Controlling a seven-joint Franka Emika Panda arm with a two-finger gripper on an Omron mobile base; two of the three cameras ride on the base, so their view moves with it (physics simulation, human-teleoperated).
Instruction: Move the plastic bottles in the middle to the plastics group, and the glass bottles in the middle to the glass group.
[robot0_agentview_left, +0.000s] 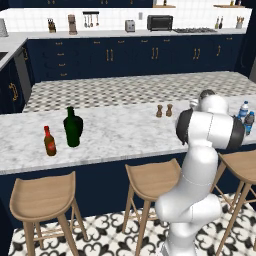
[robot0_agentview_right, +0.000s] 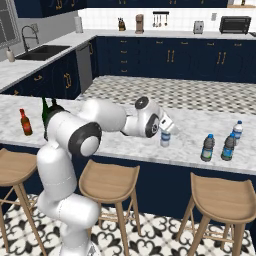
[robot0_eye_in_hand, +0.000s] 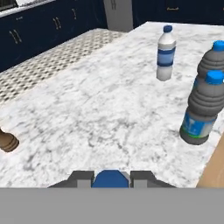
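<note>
You see a white counter (robot0_agentview_left: 115, 131) veined grey, a blackish-green bottle (robot0_agentview_left: 73, 127), a brown sauce bottle (robot0_agentview_left: 49, 141) capped red, grey bottles (robot0_eye_in_hand: 203, 109) capped blue, and navy cabinets (robot0_agentview_left: 125, 57).

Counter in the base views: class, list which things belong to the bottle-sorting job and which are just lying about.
Job:
plastic bottle in the gripper
plastics group
squat dark bottle
brown sauce bottle

Lying about:
pepper shakers
stools
toaster oven
</note>
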